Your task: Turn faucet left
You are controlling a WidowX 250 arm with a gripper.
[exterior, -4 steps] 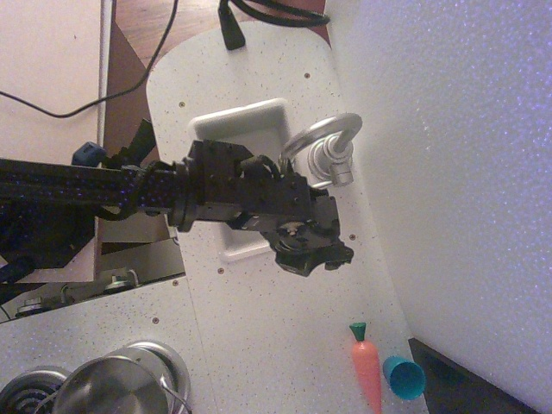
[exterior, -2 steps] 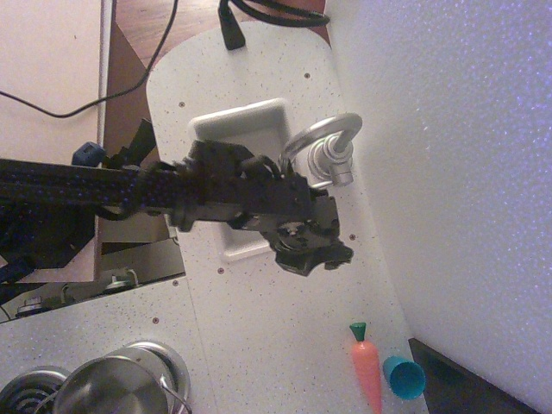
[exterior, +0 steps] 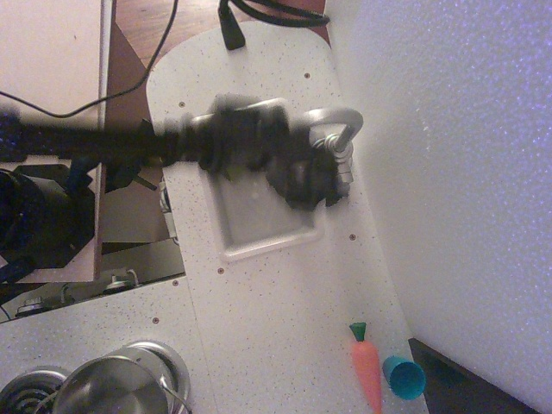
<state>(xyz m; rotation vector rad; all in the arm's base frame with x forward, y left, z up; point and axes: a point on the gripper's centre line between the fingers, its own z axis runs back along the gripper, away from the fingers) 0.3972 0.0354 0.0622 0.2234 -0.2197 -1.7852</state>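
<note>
The silver faucet [exterior: 339,129] stands at the right rim of the white toy sink [exterior: 259,224], its curved spout arching toward the top of the basin. My black gripper [exterior: 309,177] is motion-blurred and lies over the upper part of the sink, right against the faucet's base and covering part of the spout. The blur hides how the jaws stand. The arm [exterior: 112,142] reaches in from the left edge.
An orange toy carrot [exterior: 366,366] and a teal cup [exterior: 404,377] lie at the lower right by the white wall. A steel pot [exterior: 112,388] sits on the toy stove at the bottom left. Black cables [exterior: 228,26] lie at the top.
My arm has swung up the frame, from below the faucet base to level with it. The sink's lower basin now shows. The spout looks slightly turned, its end now hidden behind the gripper.
</note>
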